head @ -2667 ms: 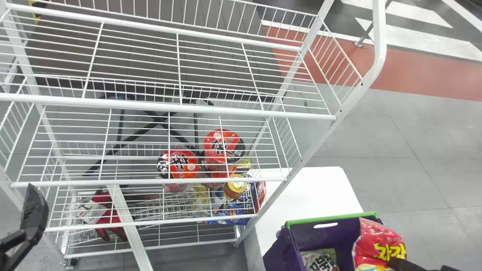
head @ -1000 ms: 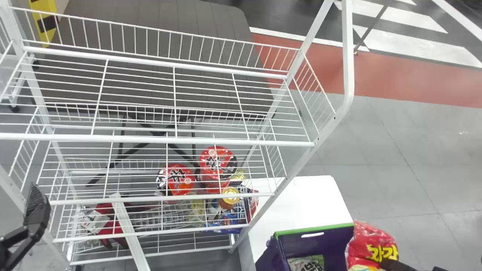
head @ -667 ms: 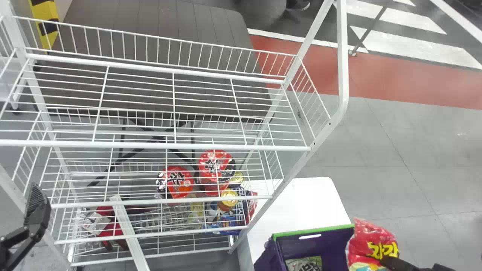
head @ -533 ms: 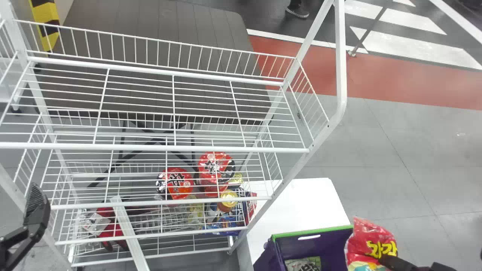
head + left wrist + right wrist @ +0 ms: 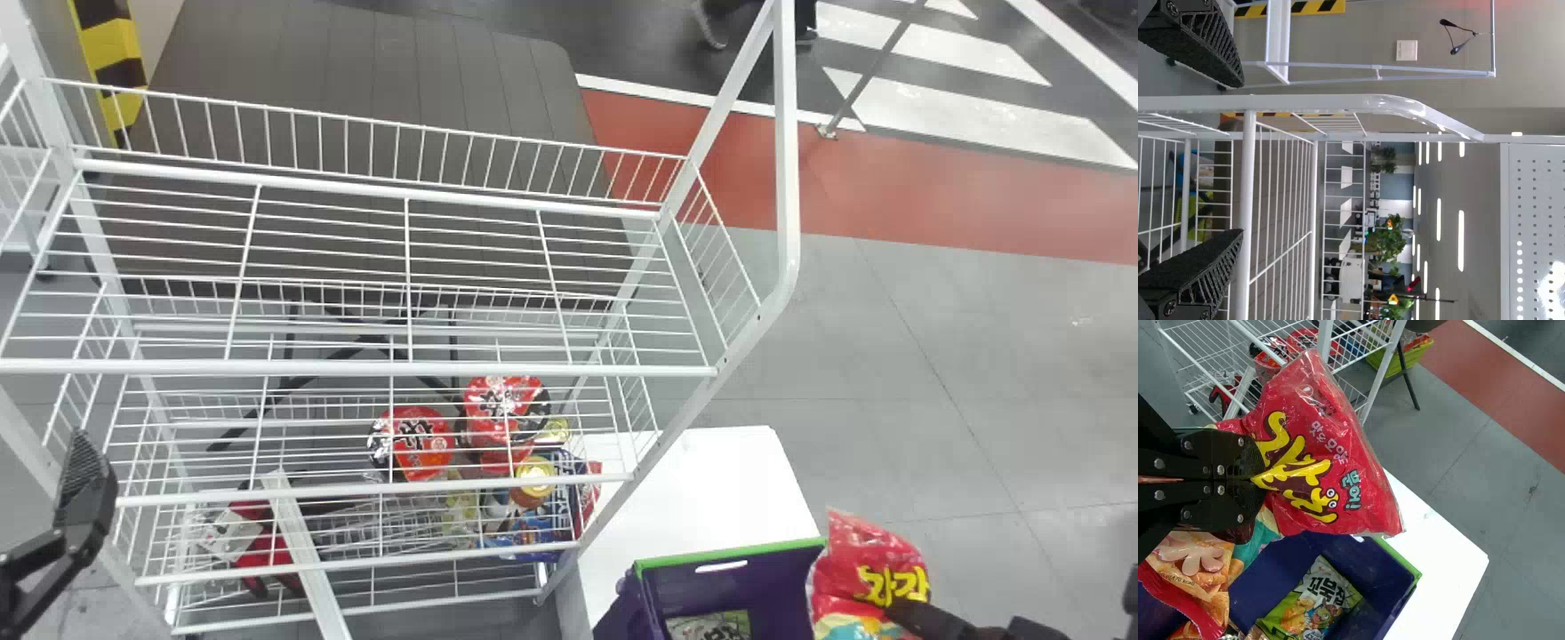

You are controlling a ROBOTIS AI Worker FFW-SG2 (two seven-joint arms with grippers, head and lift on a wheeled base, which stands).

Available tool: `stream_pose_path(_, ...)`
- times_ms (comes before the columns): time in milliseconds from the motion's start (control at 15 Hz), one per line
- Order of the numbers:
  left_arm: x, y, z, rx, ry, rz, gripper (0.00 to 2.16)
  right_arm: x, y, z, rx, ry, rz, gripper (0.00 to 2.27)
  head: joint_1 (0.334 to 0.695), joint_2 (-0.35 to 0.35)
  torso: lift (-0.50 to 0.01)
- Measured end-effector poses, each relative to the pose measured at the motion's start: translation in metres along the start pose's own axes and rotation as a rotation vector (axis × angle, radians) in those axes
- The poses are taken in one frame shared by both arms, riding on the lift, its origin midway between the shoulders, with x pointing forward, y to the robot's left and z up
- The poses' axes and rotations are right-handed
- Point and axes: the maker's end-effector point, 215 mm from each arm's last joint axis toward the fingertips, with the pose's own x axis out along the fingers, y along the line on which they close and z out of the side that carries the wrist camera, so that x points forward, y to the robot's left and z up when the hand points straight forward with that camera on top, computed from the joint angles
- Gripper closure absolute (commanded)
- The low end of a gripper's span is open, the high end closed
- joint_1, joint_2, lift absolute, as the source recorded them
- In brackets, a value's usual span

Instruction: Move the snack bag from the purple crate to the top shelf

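Note:
My right gripper (image 5: 902,613) is at the lower right of the head view, shut on the red snack bag (image 5: 867,569), beside the right side of the purple crate (image 5: 738,578). In the right wrist view the gripper (image 5: 1259,477) pinches the red bag (image 5: 1331,453) by its near side, above the crate (image 5: 1368,613). The white wire rack's top shelf (image 5: 356,366) spans the head view's left and middle. My left gripper (image 5: 84,484) stays at the left edge, by the rack's left post. Its fingers stand wide apart in the left wrist view, the gripper (image 5: 1242,160) holding nothing.
Red noodle packs (image 5: 413,443) and other goods sit on the lower shelves. A white table (image 5: 720,489) carries the crate, just right of the rack's right post (image 5: 702,400). More snack bags (image 5: 1315,603) lie in the crate.
In the head view the rack's top shelf has slid down and the crate has shifted left and down. The bag, still gripped, has shifted slightly left. The left gripper has risen.

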Motion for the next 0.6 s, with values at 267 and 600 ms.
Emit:
stream_pose_path(267, 0.0004, 0.0059, 0.0007, -0.002, -0.002, 0.010, 0.00, 0.0078, 0.0026, -0.0019, -0.007, 0.002, 0.009, 2.26, 0.695, -0.350, -0.009)
stream_pose_path(600, -0.0001, 0.0081, -0.0001, -0.005, -0.002, 0.015, 0.00, 0.0096, 0.0045, -0.0023, -0.007, 0.003, 0.013, 2.26, 0.695, -0.350, 0.009)
